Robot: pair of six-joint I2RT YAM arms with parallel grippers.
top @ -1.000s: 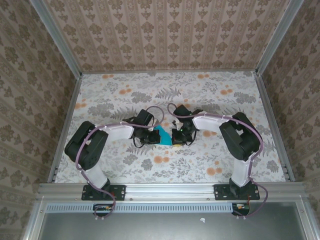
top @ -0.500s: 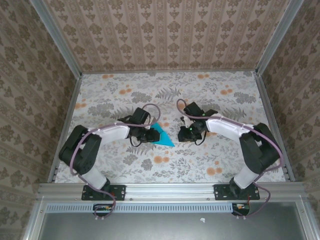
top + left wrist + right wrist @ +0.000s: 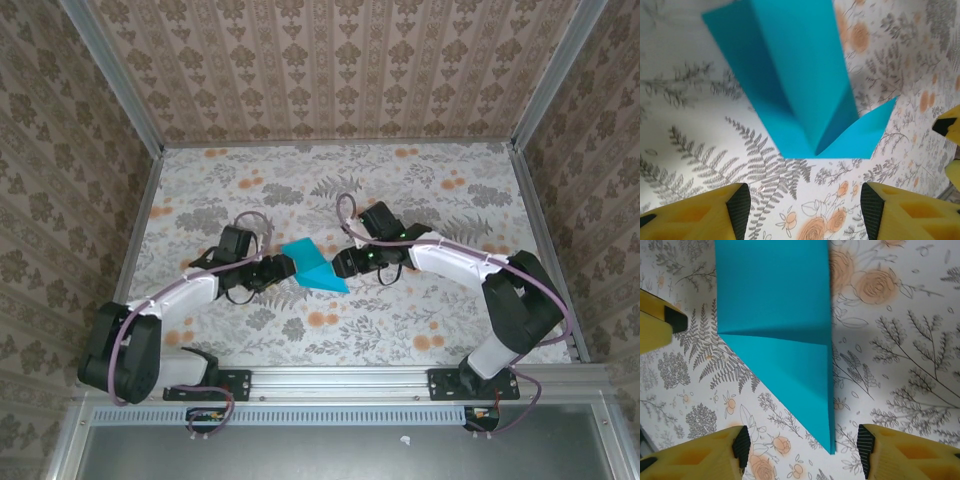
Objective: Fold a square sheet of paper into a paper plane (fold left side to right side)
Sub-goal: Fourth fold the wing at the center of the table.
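Floral table (image 3: 430, 320), worked by me from afar: left fingers (image 3: 282, 268) and right fingers (image 3: 347, 264) stood spread, holding nothing, flanking the part-folded cyan sheet of paper (image 3: 312, 262) lying between them. I judged it light, limp and easily creased, best pinched at a free edge.

The left arm (image 3: 190, 290) and right arm (image 3: 450, 262) are white shells between black joints, a lilac cable (image 3: 250, 213) looping behind the fingers (image 3: 695, 460) of each. Those fingers are yellow blocks with ribbed black inner pads (image 3: 742, 446).
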